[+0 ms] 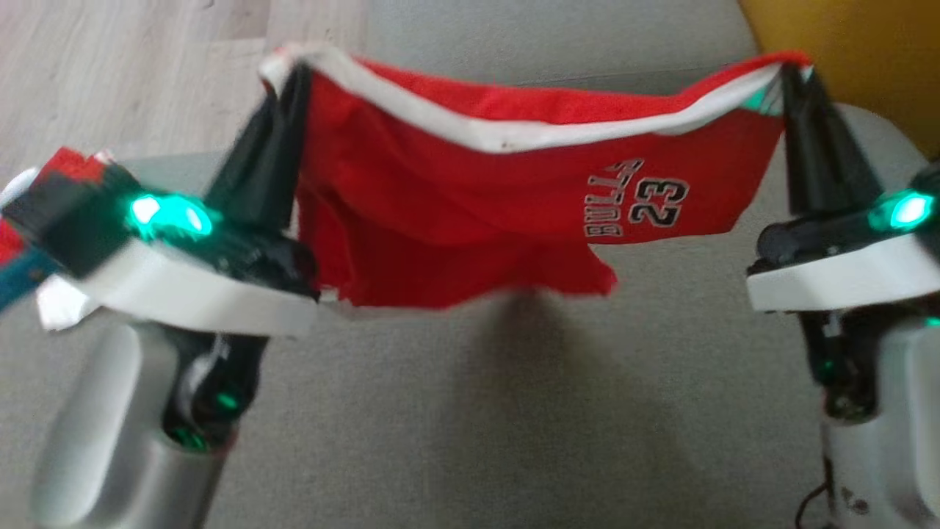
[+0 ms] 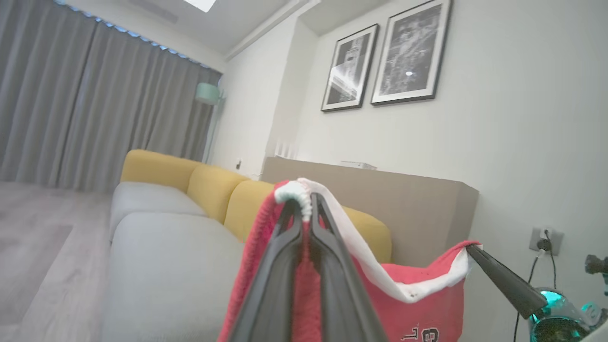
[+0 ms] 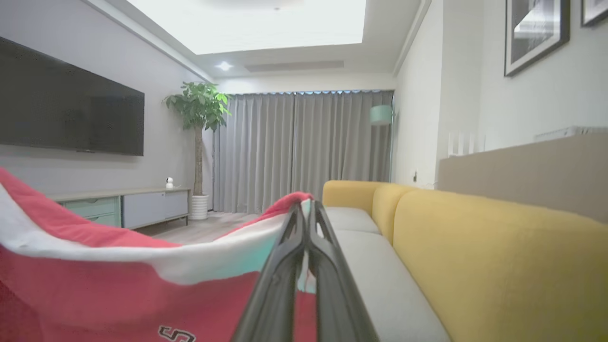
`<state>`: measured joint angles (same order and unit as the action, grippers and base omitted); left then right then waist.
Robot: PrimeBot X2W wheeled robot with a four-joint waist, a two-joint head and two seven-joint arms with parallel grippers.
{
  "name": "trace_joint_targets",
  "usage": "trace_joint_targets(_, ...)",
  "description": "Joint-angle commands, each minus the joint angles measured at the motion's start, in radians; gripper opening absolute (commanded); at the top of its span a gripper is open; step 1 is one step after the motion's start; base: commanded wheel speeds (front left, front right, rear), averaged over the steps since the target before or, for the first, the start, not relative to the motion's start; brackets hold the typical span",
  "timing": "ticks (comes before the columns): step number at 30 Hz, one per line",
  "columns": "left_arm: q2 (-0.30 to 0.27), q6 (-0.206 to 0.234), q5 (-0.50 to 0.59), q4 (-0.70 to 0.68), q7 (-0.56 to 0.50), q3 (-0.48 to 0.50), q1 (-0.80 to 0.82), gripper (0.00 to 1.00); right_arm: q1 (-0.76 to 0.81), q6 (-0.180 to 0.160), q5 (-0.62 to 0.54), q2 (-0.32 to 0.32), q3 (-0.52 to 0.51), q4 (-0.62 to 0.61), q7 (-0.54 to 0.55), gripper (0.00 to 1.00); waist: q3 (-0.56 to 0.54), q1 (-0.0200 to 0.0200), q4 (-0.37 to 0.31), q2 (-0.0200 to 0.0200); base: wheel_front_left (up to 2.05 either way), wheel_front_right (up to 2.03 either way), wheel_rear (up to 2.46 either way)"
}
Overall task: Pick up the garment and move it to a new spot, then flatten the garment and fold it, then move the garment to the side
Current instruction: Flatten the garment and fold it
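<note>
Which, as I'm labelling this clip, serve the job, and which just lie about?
Job: red mesh shorts with white side stripe; left gripper and right gripper, both shut on it.
Just about: yellow fabric sofa cushions; black-framed pictures; leafy potted plant.

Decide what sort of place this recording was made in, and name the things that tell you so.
Most likely a home living room: a yellow and grey sofa, a wall-mounted television and framed pictures on the wall.

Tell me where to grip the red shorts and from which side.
The white side stripe, at its two ends, coming from the robot's side as the left hand and right hand do: that edge spans between them and the red shorts hang below.
</note>
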<state>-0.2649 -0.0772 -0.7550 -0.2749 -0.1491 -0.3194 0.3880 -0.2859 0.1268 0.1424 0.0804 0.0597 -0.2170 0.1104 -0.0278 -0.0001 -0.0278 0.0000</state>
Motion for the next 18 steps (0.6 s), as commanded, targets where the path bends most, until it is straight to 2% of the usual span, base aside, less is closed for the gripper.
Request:
trace_joint_targets(1, -0.037, 0.011, 0.012, -0.060, -0.024, 0.052, 0.091, 0.00, -0.068, 0.004, 0.003, 0.009, 0.020, -0.080, 0.023, 0.00, -0.010, 0.0001, -0.017, 0.0000, 0.00, 0.00, 0.00)
trace_joint_targets(5, -0.073, 0.020, 0.017, -0.101, -0.086, 0.064, 0.160, 0.00, -0.084, 0.004, -0.001, 0.016, 0.005, -0.186, 0.086, 0.00, -0.004, 0.0001, -0.038, 0.0000, 0.00, 0.00, 0.00)
trace_joint_targets(9, -0.089, 0.016, 0.010, -0.080, -0.124, 0.060, 0.211, 0.00, -0.099, 0.004, -0.020, 0.021, -0.013, -0.211, 0.143, 0.00, 0.028, 0.0001, -0.051, 0.0000, 0.00, 0.00, 0.00)
trace_joint_targets(14, -0.100, 0.006, 0.002, -0.001, -0.155, 0.049, 0.260, 0.00, -0.139, 0.004, -0.020, 0.024, 0.003, -0.137, 0.178, 0.00, 0.114, 0.0001, -0.064, 0.0000, 0.00, 0.00, 0.00)
trace_joint_targets(18, -0.111, -0.014, 0.022, 0.117, -0.150, 0.041, 0.365, 0.00, -0.265, 0.004, -0.014, 0.024, 0.029, 0.025, 0.150, 0.00, 0.223, 0.0001, -0.075, 0.0000, 0.00, 0.00, 0.00)
